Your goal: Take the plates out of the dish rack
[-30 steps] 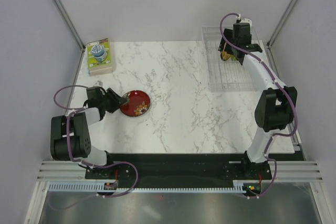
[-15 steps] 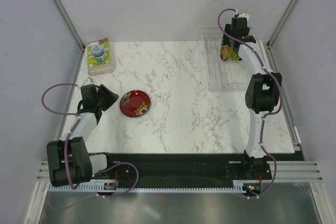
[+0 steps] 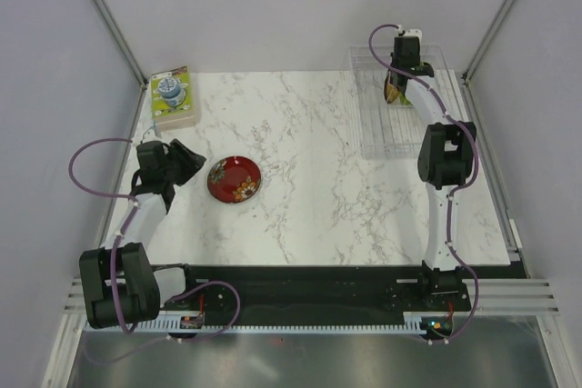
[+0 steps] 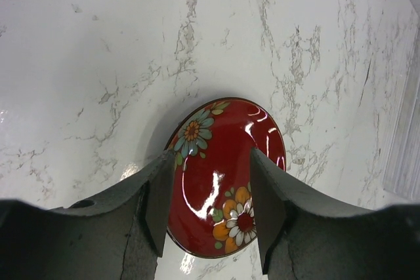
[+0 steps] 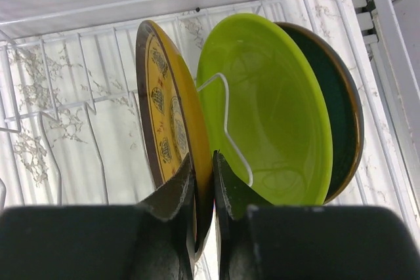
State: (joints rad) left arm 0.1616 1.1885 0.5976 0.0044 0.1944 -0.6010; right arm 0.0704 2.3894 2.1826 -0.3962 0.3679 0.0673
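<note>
A: Right pincer?
B: Clenched on the lower rim of the gold-patterned plate, which stands upright in the clear, wire-slatted dish rack. A glossy lime plate is just beside it, and a dark teal plate behind that.
A: Left pincer?
B: Released, fingers apart. Between them in the wrist view, the glossy, flowered red plate lies flat on the white marbled bench.
</note>
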